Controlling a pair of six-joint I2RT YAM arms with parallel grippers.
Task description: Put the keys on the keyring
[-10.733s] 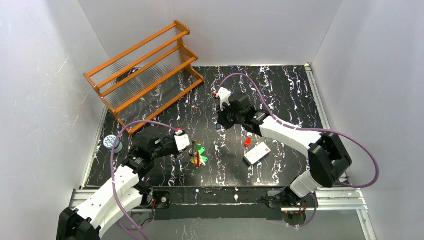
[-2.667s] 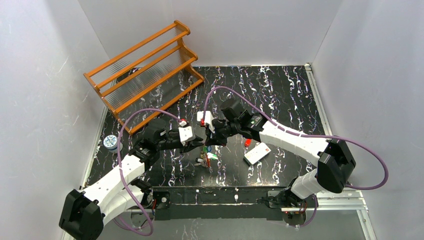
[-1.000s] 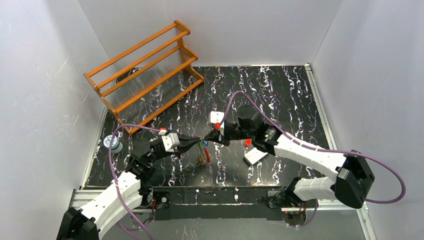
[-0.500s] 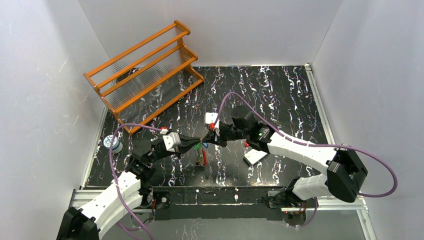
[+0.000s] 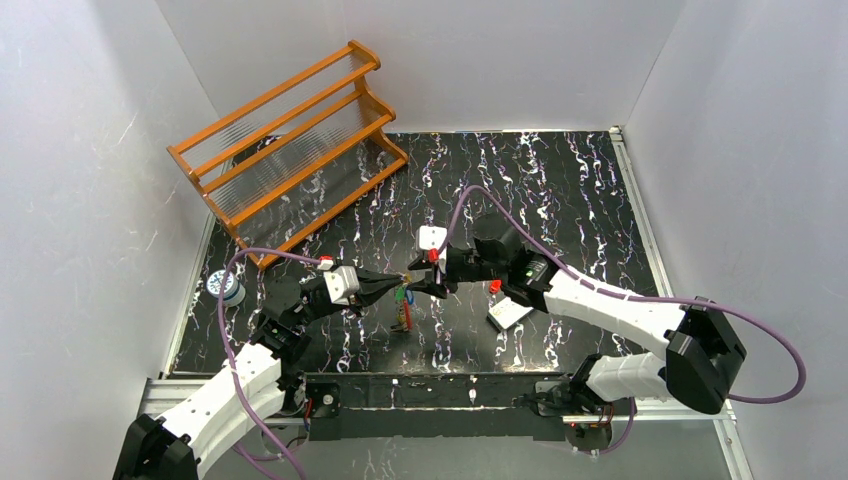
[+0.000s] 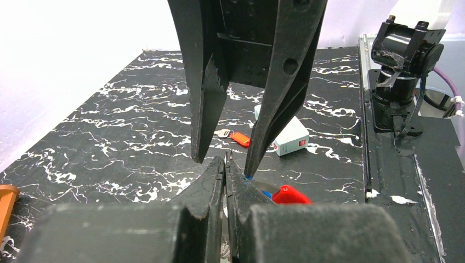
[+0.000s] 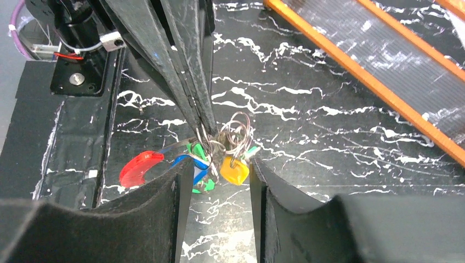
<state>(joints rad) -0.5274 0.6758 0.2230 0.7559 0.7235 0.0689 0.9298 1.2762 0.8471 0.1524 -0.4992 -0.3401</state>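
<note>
Dangling over the worktop (image 5: 560,190), the keys (image 7: 233,171) hang light from the thin, springy keyring (image 7: 237,129) pinched in the left end effector (image 7: 200,127); the right end effector (image 5: 428,288) faces it, jaws apart. Beyond lies a red key (image 6: 240,139); I'd take its plastic head.

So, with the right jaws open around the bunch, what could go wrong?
The left gripper pinches only the thin keyring at its tips; the keys could slip free. The right gripper stands open around the yellow key, so withdrawing may snag it. The red key beside the white box could get left off.
</note>
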